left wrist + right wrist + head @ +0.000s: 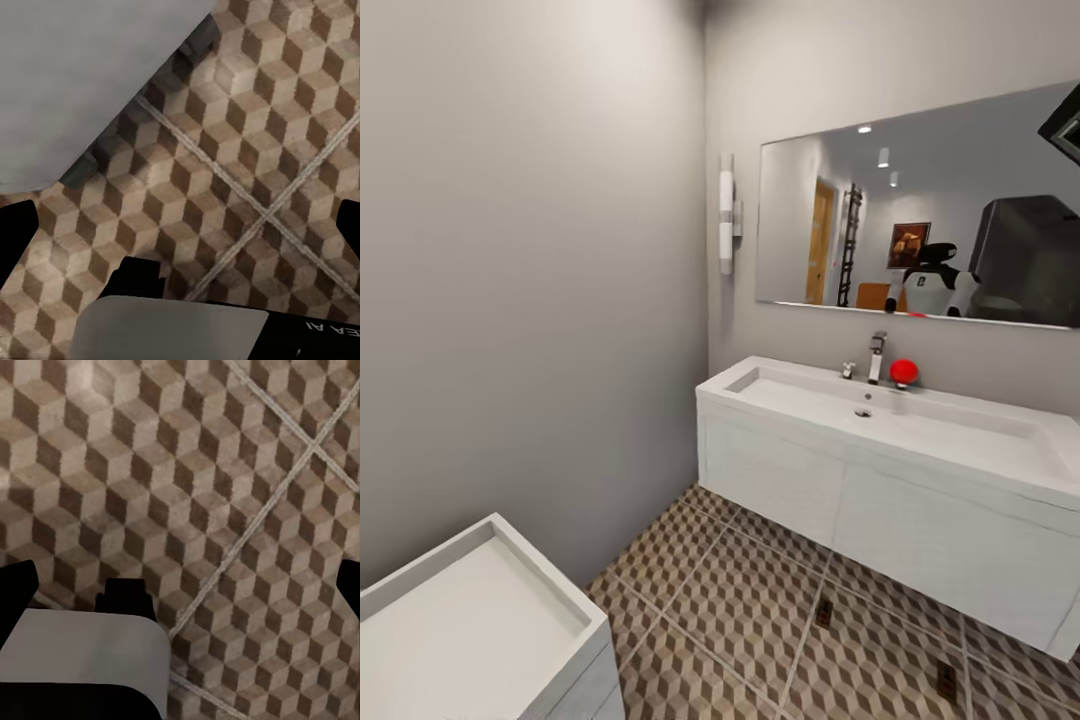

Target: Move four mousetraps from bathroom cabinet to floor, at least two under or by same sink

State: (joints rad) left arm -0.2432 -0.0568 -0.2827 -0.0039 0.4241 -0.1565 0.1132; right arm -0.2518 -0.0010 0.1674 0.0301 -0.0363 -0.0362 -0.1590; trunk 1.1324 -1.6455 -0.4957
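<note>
Two mousetraps (pixel 823 612) lie on the floor (pixel 740 600) below the sink (pixel 880 410), lower right.
Both jaws apart, empty; fetch the remaining traps next.

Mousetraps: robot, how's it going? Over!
Left gripper open, right gripper open, both empty. Two mousetraps on the bathroom floor beside the sink. White box close at left.

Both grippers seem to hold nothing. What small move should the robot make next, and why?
Probably turn the base away from the sink to go and fetch more traps. Two small dark pieces, likely mousetraps, lie on the bathroom floor just in front of the vanity. The left gripper and right gripper are open over bare tiles.
</note>
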